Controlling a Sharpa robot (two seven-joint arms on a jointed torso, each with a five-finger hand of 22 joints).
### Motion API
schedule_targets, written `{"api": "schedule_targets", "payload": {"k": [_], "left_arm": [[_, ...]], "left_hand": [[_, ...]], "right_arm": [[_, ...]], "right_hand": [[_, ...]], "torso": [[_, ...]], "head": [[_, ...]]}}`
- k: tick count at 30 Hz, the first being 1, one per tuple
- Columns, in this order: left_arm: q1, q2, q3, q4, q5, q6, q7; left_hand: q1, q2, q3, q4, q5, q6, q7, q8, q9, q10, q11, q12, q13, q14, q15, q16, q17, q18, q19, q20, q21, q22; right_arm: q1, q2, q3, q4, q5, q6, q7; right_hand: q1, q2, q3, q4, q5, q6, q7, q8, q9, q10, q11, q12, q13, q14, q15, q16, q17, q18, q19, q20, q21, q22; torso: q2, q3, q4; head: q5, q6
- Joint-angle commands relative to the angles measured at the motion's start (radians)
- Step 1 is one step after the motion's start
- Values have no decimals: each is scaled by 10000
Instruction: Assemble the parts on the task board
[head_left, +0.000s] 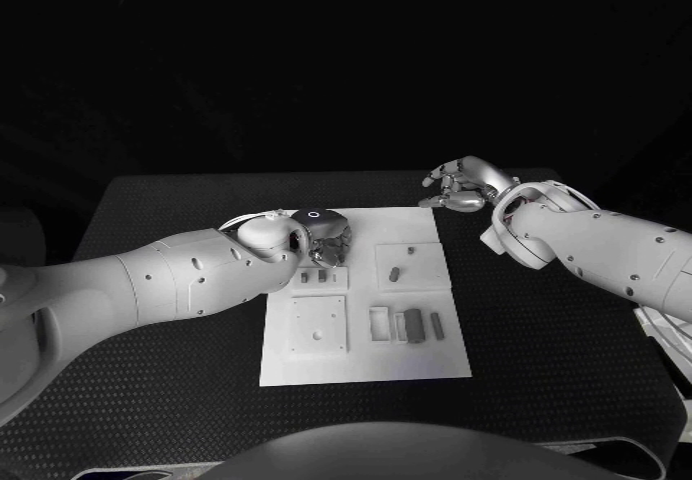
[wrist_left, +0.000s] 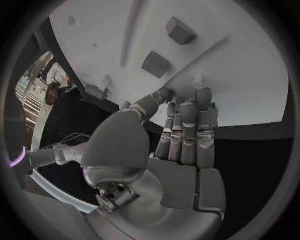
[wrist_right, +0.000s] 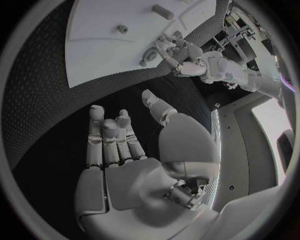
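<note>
- Position: the left hand is over the far left corner of the white task board, which lies in the middle of the black desk. In the left wrist view its fingers are bent and close together, tips at the board's edge.
- Left hand state: no part can be seen between the fingers; whether a small piece is under the fingertips cannot be told.
- Right hand state: fingers loosely apart, holding nothing, above the desk just beyond the board's far right corner.
- Parts: one small piece lies in the middle right field of the board, a smaller one just beyond it. A row of slim pieces lies nearer the robot, beside a square plate.
- Step in hand, as judged: the left hand is reaching for or seating a part at the far left corner.
- Procedure: lower the fingertips squarely; do not slide them, since a loose piece may skid on the smooth board.
- Procedure: close on the part's long sides, lift straight, and check alignment before pressing it into its seat.
- Procedure: keep the right hand off the board, or rest it on the board's edge to steady the board if it shifts.
</note>
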Motion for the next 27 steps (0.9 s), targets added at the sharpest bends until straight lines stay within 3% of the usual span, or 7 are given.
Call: {"api": "schedule_targets", "payload": {"k": [1,8,17,27], "left_arm": [[-50,73,5,-38,-71,97,95],[-136,133,9,-67,-71,-7,86],[-139,163,9,-174,-71,109,41],[-203,279,8,-385,-165,294,-60]], "left_hand": [[-1,129,40,1,2,75,-28,44,1,35,8,32,5,58,5,59,7,829,3,-15,58,273],[62,366,160,41,0,243,20,122,10,277,-7,125,48,136,-11,129,16,830,37,-39,128,276],[31,402,215,36,1,362,31,158,-26,446,-32,132,55,209,-33,226,16,823,61,-69,271,276],[13,453,263,25,1,525,21,223,-41,619,-82,149,71,275,-81,302,10,811,31,-97,365,269]], "right_arm": [[-4,8,3,16,-13,25,105],[-4,-13,3,35,-13,22,104],[-4,-25,3,50,-13,26,101],[-4,-19,3,45,-13,26,103]], "right_hand": [[-83,1,20,-40,-2,10,158,59,-17,-79,5,38,-17,-10,-62,33,-13,139,-43,-3,-53,146],[-85,1,19,-40,-2,10,158,61,-18,-79,5,41,-20,-10,-62,35,-15,139,-42,-3,-52,146],[-86,0,19,-42,-2,10,158,64,-20,-80,5,44,-24,-11,-62,36,-18,139,-42,-3,-52,146],[-88,-1,18,-42,-2,11,158,67,-21,-82,5,48,-29,-12,-62,38,-21,139,-42,-3,-52,147]], "torso": [[1,0,2],[10,-8,-5],[3,4,1],[0,-6,-3]], "head": [[-6,-7],[-27,-12],[-48,-34],[-57,-53]]}}
